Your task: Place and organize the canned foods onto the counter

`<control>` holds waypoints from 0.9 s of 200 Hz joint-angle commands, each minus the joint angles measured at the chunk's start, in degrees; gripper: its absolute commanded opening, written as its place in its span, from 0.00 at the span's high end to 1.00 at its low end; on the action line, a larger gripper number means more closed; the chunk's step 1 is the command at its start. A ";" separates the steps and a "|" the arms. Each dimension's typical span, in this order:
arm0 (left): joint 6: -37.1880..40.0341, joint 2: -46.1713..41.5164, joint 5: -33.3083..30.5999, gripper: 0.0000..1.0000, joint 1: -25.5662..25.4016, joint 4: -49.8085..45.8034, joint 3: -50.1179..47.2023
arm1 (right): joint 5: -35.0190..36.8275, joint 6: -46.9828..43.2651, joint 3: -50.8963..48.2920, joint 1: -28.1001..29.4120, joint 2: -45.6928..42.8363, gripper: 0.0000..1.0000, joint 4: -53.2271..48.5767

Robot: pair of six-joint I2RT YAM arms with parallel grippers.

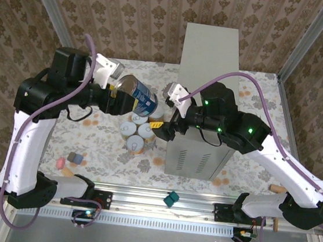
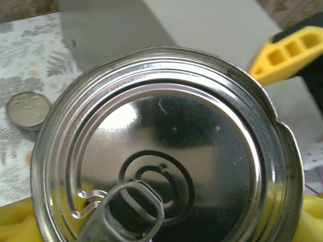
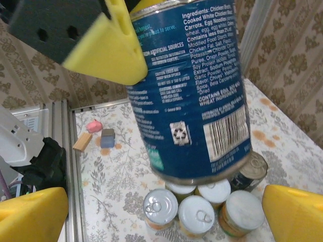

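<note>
Blue-labelled can (image 3: 194, 91) sits clenched in the left pincer (image 1: 125, 90), in front of the open right pincer (image 3: 164, 217); a handover toward the worktop (image 1: 210, 50) looks next.

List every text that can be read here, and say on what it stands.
Blue can: "Ingredients: Chicken"
Blue can: "Modified Food Starch"
Blue can: "Contains less than"
Blue can: "WHEAT INGREDIENTS"
Its barcode digits and other fine print: too small to read.
Short cans: labels unreadable.
</note>
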 commanded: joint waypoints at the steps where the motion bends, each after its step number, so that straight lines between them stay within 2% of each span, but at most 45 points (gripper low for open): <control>1: -1.06 -2.47 7.86 0.46 -0.35 4.83 4.58 | -2.04 -3.23 2.85 0.76 1.15 0.00 1.21; 63: -1.80 -1.84 13.92 0.46 -0.45 2.79 8.28 | -2.66 -7.45 8.44 3.19 5.75 0.00 -1.28; 134: -1.94 -2.06 14.69 0.47 -0.58 3.60 8.54 | -1.67 -7.67 16.13 4.94 13.17 0.00 -5.02; 149: -1.81 -2.07 14.55 0.47 -0.53 3.52 8.60 | -0.19 -7.91 17.83 5.44 14.69 0.02 -6.42; 180: -1.42 -2.03 14.29 0.47 -0.53 3.26 8.03 | 2.88 -6.86 18.64 5.91 15.82 0.13 -6.64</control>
